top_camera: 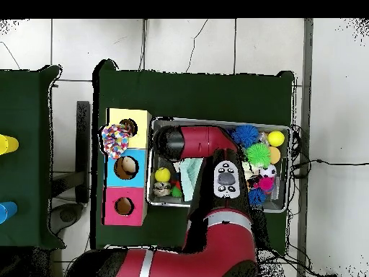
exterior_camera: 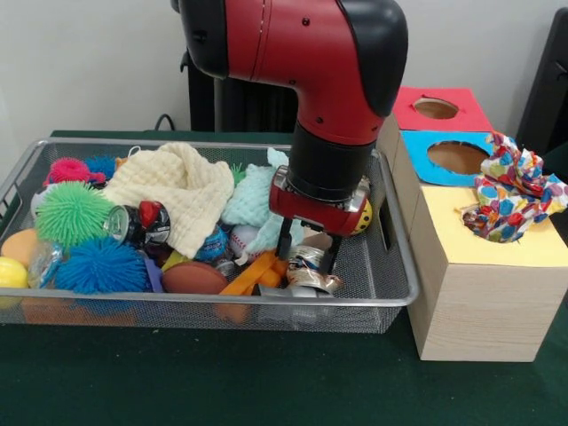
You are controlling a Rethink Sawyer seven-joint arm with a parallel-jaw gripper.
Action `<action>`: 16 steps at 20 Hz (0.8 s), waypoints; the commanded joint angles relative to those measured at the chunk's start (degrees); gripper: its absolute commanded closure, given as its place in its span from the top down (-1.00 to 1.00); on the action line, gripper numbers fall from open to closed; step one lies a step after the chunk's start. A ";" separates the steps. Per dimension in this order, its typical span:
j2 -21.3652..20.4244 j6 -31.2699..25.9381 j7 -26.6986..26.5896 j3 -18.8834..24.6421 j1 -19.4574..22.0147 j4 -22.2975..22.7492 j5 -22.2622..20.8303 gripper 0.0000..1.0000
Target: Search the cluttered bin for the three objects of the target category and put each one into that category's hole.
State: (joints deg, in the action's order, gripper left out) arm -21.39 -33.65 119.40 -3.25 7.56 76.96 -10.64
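The silver wire-mesh bin (exterior_camera: 222,302) is full of clutter; it also shows in the overhead view (top_camera: 281,128). The confetti-patterned cloth (exterior_camera: 510,188) sits bunched in the hole of the yellow-topped box (exterior_camera: 532,253), outside the bin; it also shows in the overhead view (top_camera: 114,138). My gripper (exterior_camera: 309,253) is down in the bin's right part, its two black fingers spread on either side of a crumpled shiny object (exterior_camera: 311,271). No braided rope ball shows plainly. The arm hides the gripper in the overhead view.
The bin holds a cream waffle cloth (exterior_camera: 182,191), a mint-green waffle cloth (exterior_camera: 253,197), green (exterior_camera: 71,213), blue (exterior_camera: 102,266) and pink (exterior_camera: 69,169) spiky balls, a dark can (exterior_camera: 138,224) and a yellow dotted ball (exterior_camera: 363,218). Blue-topped (exterior_camera: 457,157) and red-topped (exterior_camera: 439,108) boxes stand behind the yellow one.
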 commanded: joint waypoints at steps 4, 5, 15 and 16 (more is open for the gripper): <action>1.81 -3.86 -9.90 -2.54 5.78 2.67 -10.41 1.00; 0.56 -4.22 -10.84 -2.49 6.17 3.70 -10.92 1.00; -11.17 3.73 -13.68 2.21 17.06 22.27 -17.14 1.00; -10.36 5.71 -13.65 2.78 18.34 22.83 -18.71 1.00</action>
State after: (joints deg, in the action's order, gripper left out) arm -28.51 -34.27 119.39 -3.34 18.06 84.56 -20.81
